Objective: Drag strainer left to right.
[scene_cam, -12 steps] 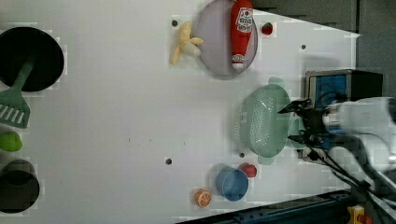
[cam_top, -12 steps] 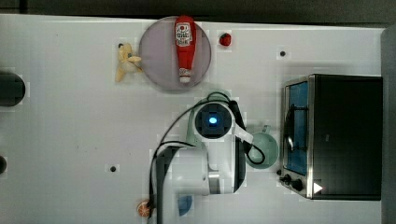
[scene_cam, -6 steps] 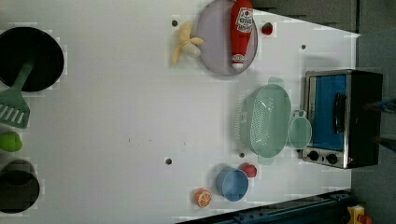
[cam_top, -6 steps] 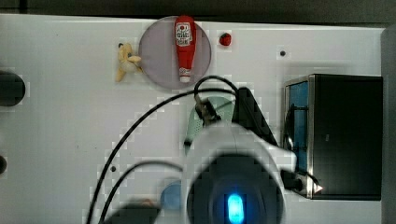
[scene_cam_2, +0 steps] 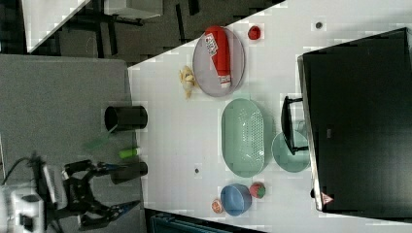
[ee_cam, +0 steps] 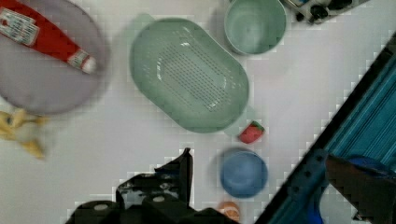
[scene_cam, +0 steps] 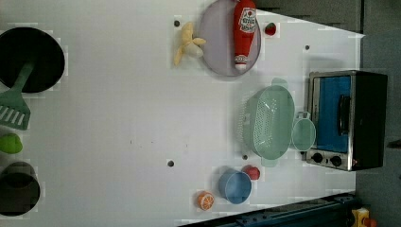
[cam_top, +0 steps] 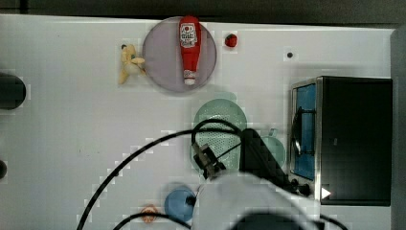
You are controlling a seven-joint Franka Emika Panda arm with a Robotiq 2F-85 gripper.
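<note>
writing: the red ketchup bottle has a white label with dark marks on it, but the words are too small to read. the toaster oven has a small red and white sticker by its knobs, too small to read as well.
strainer: one pale green strainer full of tiny holes. it sits on the white table, open side up, between the lilac plate and the blue bowl. in the left view the green mug is just to its right, and the toaster oven is past the mug.
mug: one, green, just in front of the oven's blue door.
plate: one, round and lilac, with the one ketchup bottle lying on it.
bowl: one, blue, near the table edge.
small toy food: one red strawberry by the plate, one red and green piece touching the bowl, one orange slice near the bowl, one yellow toy beside the plate.
other things: two black pots at the left view's left, one green spatula, one small green piece.
pincer: the pincer is far from the table in the right view, down in the right view's lower left. its two fingers are spread wide apart. it holds nothing and touches nothing. it is well apart from the strainer.
</note>
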